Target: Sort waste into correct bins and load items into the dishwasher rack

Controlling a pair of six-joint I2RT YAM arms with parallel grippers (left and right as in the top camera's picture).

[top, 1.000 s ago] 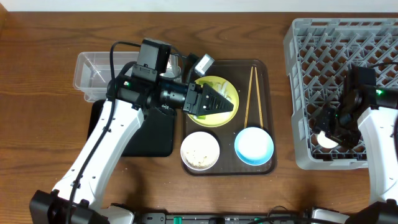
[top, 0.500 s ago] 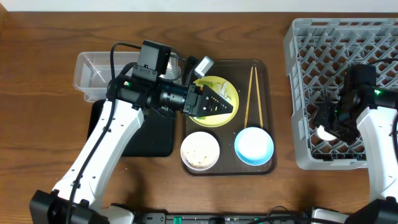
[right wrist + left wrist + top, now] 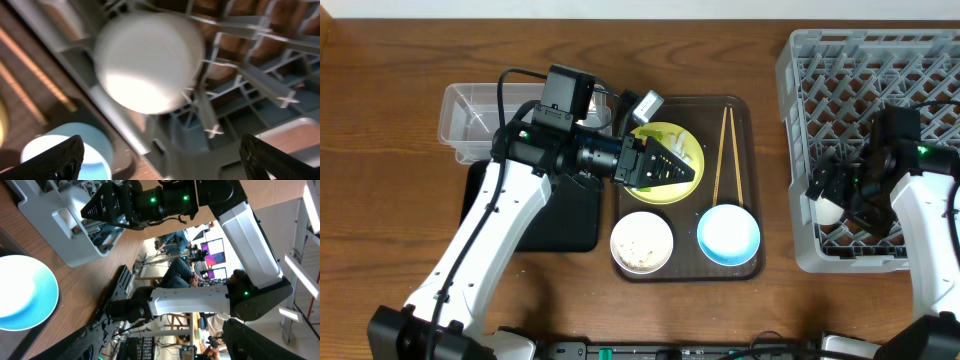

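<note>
On the brown wooden bench (image 3: 380, 250), my right hand (image 3: 838, 188) has just spread its fingers apart, leaving the small white cup (image 3: 150, 62) loose in the large grey plastic lattice dishwasher rack (image 3: 880, 60), so it looks loaded.

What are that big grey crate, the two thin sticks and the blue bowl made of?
Grey crate: moulded plastic, matte, judging by its uniform lattice. Sticks: probably wood or bamboo, pale tan. Blue bowl: smooth, evenly coloured; plastic or ceramic, unclear.

A wooden table (image 3: 380, 200) is loaded with a tub (image 3: 465, 112) at ten, black tray (image 3: 580, 220) at nine, brown tray (image 3: 750, 150) centrally, and rack (image 3: 800, 150) at three.
</note>
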